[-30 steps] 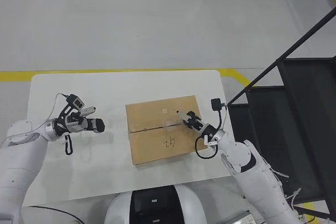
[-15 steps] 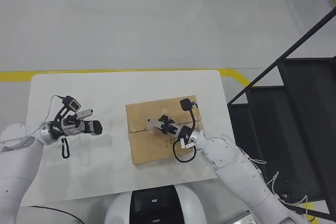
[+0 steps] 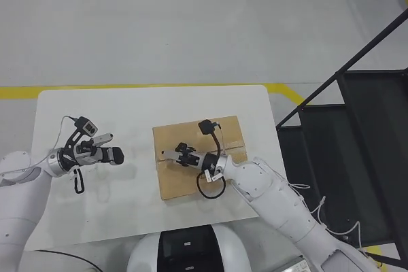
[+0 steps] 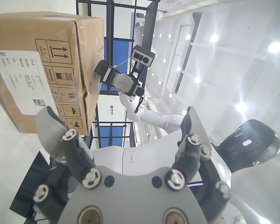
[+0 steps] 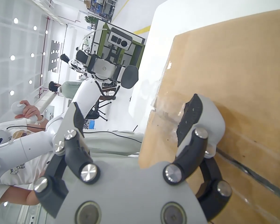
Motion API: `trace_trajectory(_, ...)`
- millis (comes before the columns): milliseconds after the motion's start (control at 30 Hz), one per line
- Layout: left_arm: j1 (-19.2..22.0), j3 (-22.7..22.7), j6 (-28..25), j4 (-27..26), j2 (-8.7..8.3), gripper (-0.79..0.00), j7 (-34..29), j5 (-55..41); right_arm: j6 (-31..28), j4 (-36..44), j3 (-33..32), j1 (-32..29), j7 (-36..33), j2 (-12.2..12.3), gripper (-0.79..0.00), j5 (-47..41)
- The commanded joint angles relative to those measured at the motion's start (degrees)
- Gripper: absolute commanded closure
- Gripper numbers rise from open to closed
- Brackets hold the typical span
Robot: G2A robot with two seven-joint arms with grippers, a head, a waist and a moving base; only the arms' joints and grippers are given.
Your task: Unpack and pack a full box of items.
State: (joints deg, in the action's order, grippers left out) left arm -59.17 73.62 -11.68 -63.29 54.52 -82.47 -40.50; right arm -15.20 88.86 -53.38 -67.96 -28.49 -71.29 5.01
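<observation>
My left claw [image 3: 117, 156] has barely stirred over the last second. It has drifted a touch to the left and hangs above the left part of the tabletop [image 3: 122, 211], well apart from the box [image 3: 197, 180]. The real change is on the other side. My right claw [image 3: 182, 155] was at the right end of the box top a second ago. It has since swept leftward along the middle seam [image 5: 252, 173] and now sits at the left end of it, by the box's left edge. I read that as a pass along the clear tape [image 5: 164, 109] that keeps the flaps shut, so the unpacking is only at its opening step. The box is closed, nothing is out of it, and it stands in the middle of the tabletop, a little right of centre.

My left claw has its fingers wide apart with nothing between them. It is aimed at the labelled side of the box without touching it.

My right claw is also spread and grips nothing. One finger [image 5: 200, 117] lies on the cardboard top with its dark pad against the wrinkled end of the tape. The other is raised in the air above the box top. The tape looks ragged there, but I cannot tell whether it is cut through, so I judge the flaps need a check before I pull.
</observation>
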Motion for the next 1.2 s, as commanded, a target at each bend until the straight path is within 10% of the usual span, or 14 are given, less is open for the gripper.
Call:
trace_trajectory(0, -0.3, 0.4, 0.1, -0.4, -0.12, -0.785, 0.0, 0.2, -0.5, -0.3, 1.3, 0.9, -0.5, -0.4, -0.785, -0.6)
trace_trajectory(433, -3.1, 2.9, 0.5, -3.4, -0.82, -0.785, 0.5, 0.8, -3.1, -3.6, 7.2, 5.4, -2.0, -2.9, -0.785, -5.8)
trace_trajectory(1167, -3.9, 2.7, 0.2, -4.0, -0.72, -0.785, 0.0, 0.3, 0.2, 6.0, -5.1, -6.8, 2.4, 0.2, -0.785, 0.9)
